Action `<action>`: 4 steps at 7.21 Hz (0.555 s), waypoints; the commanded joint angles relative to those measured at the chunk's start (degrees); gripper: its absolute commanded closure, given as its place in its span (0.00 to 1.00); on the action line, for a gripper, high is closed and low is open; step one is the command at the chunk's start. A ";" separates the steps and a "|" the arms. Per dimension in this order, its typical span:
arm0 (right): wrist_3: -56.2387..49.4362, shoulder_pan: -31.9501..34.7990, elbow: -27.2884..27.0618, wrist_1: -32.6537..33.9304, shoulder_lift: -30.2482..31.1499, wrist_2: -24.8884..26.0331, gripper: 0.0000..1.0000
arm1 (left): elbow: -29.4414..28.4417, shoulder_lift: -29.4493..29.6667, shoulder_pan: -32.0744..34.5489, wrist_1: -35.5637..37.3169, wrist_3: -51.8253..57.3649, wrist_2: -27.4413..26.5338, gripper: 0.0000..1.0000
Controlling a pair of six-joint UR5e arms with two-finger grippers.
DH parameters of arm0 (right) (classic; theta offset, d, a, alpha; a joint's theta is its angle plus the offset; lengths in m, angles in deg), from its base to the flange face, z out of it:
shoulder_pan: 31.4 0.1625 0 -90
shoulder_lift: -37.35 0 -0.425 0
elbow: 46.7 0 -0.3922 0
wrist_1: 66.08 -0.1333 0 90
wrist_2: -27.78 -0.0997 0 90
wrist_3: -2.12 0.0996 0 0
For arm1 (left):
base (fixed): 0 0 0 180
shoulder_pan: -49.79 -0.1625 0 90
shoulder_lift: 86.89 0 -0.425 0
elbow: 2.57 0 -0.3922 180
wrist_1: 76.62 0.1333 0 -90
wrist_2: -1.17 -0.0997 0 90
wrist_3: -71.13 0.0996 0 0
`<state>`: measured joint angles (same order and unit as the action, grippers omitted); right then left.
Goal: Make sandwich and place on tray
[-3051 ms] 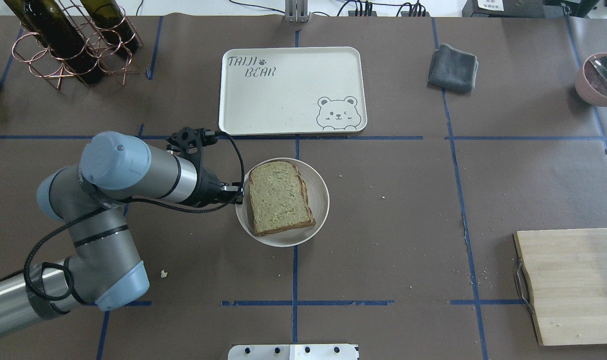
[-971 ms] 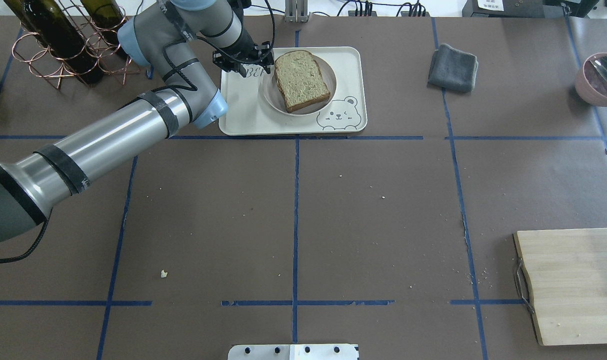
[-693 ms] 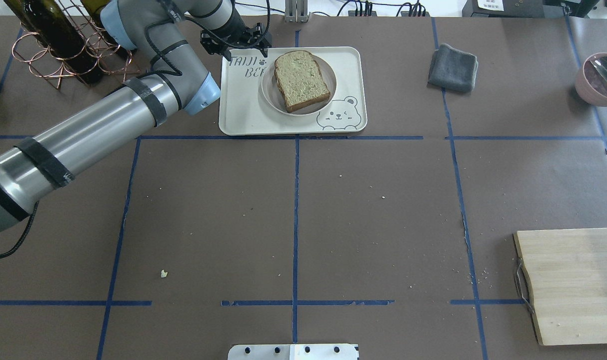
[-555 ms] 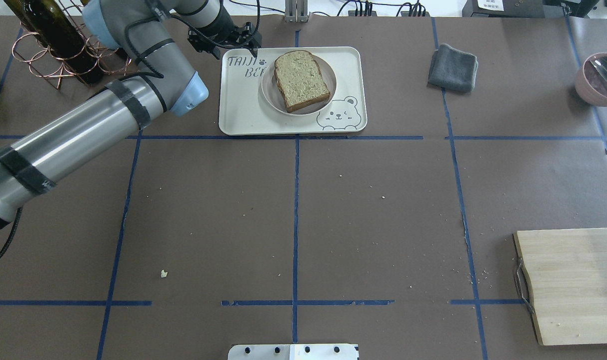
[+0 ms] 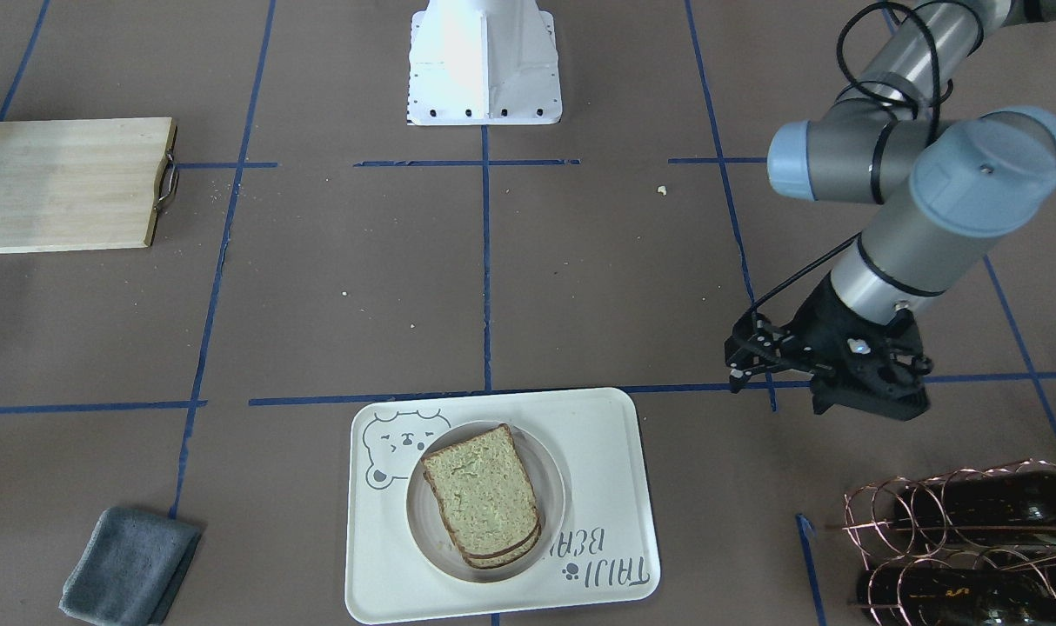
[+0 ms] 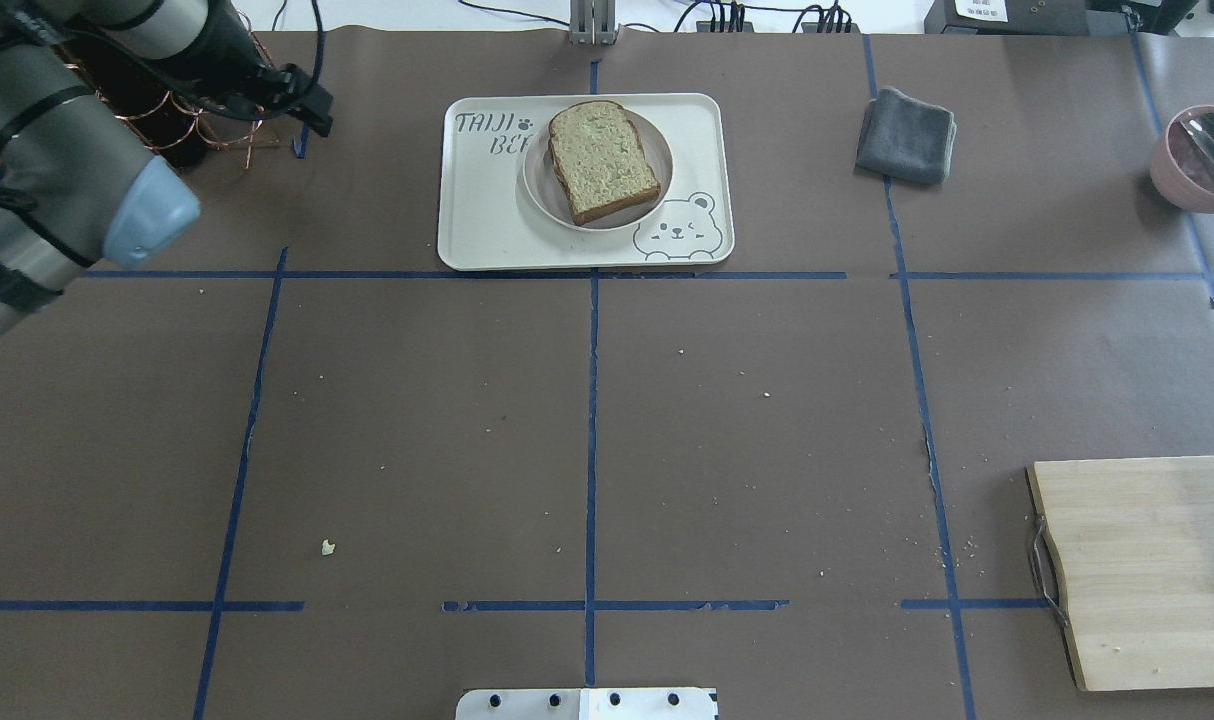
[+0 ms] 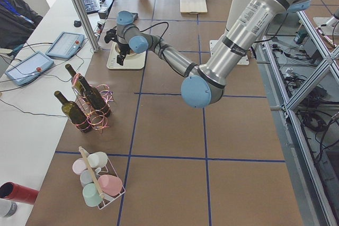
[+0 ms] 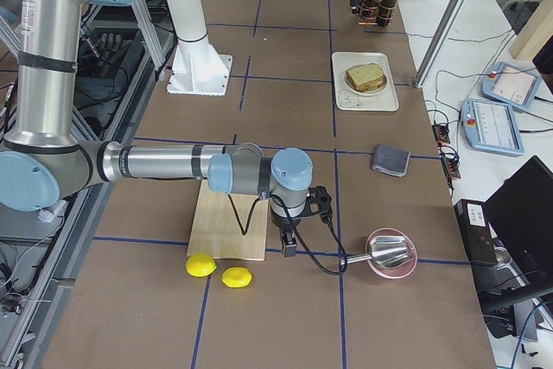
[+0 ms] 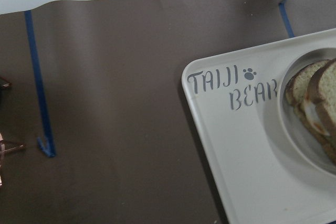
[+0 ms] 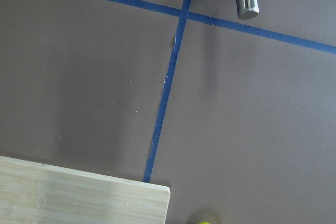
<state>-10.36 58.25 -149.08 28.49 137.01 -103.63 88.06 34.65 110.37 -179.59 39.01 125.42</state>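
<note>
Sandwich (image 6: 603, 160) is lying on plate (image 6: 542, 192) in tray (image 6: 477, 222), upper centre overhead. Left gripper (image 6: 302, 100), upper left, and right gripper (image 8: 289, 248) are open.

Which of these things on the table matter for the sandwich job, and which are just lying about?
Job: sandwich, its round plate, tray.
Lying about: grey cloth, cutting board, wine bottles, pink bowl, lemons.

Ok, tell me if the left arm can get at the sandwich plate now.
Probably yes: the left end effector hangs beside the tray, nothing stands between it and the plate, and the bottle rack is on its far side.
</note>
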 commanded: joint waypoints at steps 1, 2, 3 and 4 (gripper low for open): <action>0.34 0.00 0.43 0.00 -0.16 -0.16 0.00 | 11.11 -11.27 6.53 7.91 13.51 1.69 0.00; 0.34 0.00 0.51 0.00 -0.16 -0.16 0.00 | 12.72 -16.20 11.18 10.82 20.37 3.70 0.00; 0.34 0.00 0.51 0.00 -0.16 -0.25 0.00 | 12.47 -24.08 16.97 10.24 33.05 5.89 0.00; 0.26 0.00 0.60 0.00 -0.16 -0.25 0.00 | 11.60 -28.77 22.59 10.50 41.10 8.87 0.00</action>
<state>-10.03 58.25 -148.57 28.49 136.85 -103.84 100.00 12.78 126.16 -169.59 68.82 131.06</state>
